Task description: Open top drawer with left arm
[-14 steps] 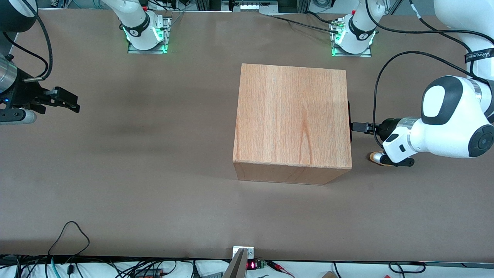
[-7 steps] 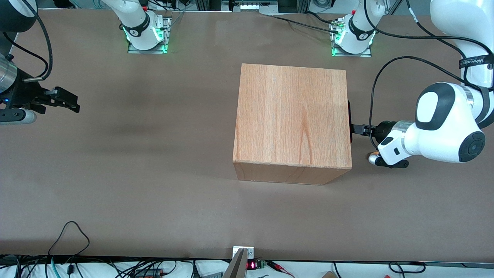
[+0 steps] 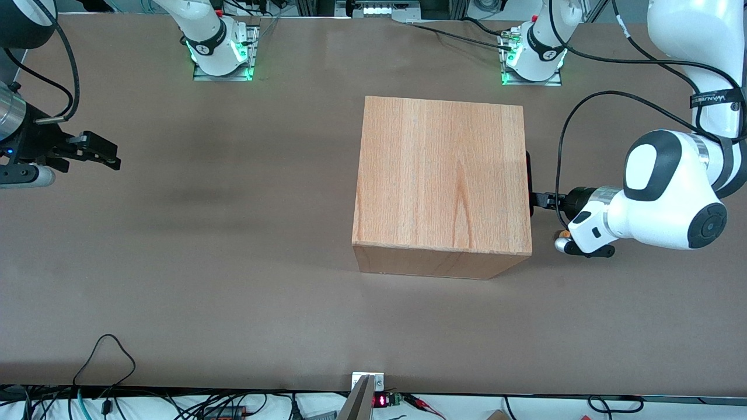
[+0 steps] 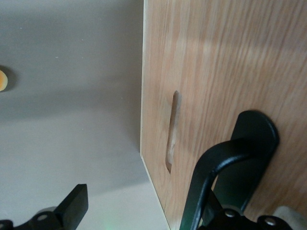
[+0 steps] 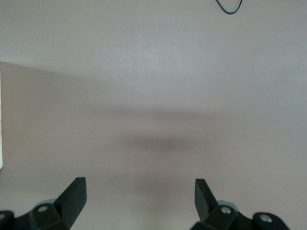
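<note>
Pincer [image 3: 538, 200] on our left arm [image 3: 665, 198] sits right at the black handle [image 4: 218, 184] of the top drawer [image 4: 216, 76], fingers apart, 1 finger [image 4: 72, 207] out past the cabinet [image 3: 442, 181] edge. Drawer looks flush in the cabinet mid-counter [image 3: 175, 262].

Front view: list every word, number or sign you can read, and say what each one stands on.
Black strap on the left arm: white lettering, too small to read.
Red digits on the display at the table edge: not readable.
Wooden cabinet: no text.
The gripper, at the black bar handle on the drawer front, carries no label.
</note>
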